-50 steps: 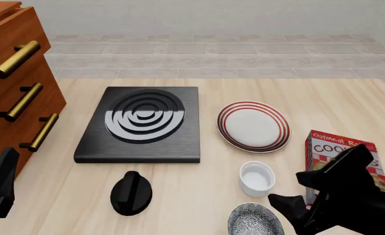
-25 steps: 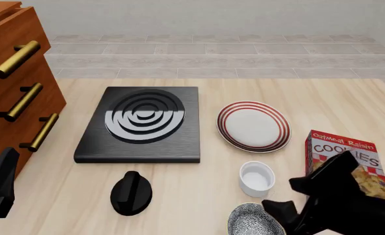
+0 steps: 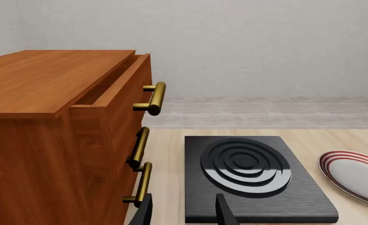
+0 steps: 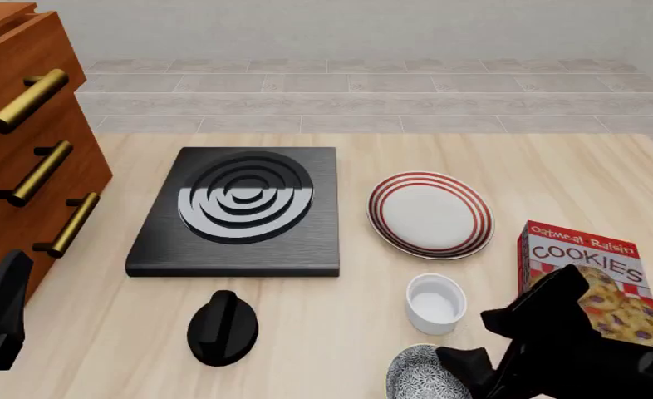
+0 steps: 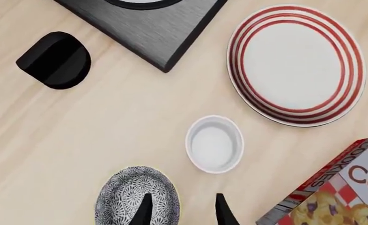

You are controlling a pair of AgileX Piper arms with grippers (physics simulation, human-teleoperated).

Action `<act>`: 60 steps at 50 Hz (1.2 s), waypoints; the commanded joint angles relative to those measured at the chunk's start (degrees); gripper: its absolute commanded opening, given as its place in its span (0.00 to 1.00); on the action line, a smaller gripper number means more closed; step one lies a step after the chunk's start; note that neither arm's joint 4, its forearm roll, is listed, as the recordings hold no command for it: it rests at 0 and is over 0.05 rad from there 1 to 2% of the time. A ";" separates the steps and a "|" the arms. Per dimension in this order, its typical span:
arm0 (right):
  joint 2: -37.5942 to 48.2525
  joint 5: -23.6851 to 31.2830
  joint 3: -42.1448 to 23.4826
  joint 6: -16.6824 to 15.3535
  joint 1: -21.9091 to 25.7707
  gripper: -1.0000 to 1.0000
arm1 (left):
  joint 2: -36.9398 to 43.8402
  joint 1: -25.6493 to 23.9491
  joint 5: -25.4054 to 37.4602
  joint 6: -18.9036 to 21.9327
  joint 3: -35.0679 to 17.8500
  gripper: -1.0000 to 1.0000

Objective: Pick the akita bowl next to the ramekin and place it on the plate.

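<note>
Approach is the step in hand: the right gripper (image 5: 180, 212) hangs spread above the speckled bowl (image 5: 137, 196), one fingertip (image 5: 144, 211) over the bowl's inside and the other (image 5: 223, 212) out past its rim, above bare wood, so the rim sits in the gap between them. Nothing is gripped yet. The next move, as I judge it, calls for a straight descent so the jaws straddle that rim edge, then a firm close before any lift toward the plate (image 5: 296, 63).

From the front, the bowl (image 4: 424, 374) lies at the near edge of the table (image 4: 338, 324), partly cut off by the picture's border and by the right arm (image 4: 559, 349), whose dark bulk hides the fingers entirely. Just beyond the bowl stands the white cup (image 4: 435, 302), close but not touching, and past that the plate (image 4: 429, 214), empty. A cookie box (image 4: 587, 278) stands to the right of the cup.

Only the right wrist view shows how the fingers line up with the bowl's rim; the front view cannot. It also shows the black knob (image 5: 54, 60) well clear of the bowl.

The left gripper (image 3: 182, 212) sits idle and parted near the wooden drawers (image 3: 65, 136), looking at the black hotplate (image 3: 249, 173). Its view alone reveals that the top drawer stands slightly open
</note>
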 commanded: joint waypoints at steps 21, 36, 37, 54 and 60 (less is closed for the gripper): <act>3.71 -4.25 1.93 0.45 0.26 1.00 | 0.00 0.00 0.00 0.00 0.00 1.00; 6.41 -7.29 3.03 0.45 0.02 1.00 | 0.00 0.00 0.00 0.00 0.00 1.00; 6.56 -7.50 3.12 0.49 0.02 1.00 | 0.00 0.00 0.00 0.00 0.00 1.00; 10.23 -10.43 2.79 1.10 0.62 1.00 | 0.00 0.00 0.00 0.00 0.00 1.00; 11.11 -11.02 2.58 1.34 0.90 1.00 | 0.00 0.00 0.00 0.00 0.00 1.00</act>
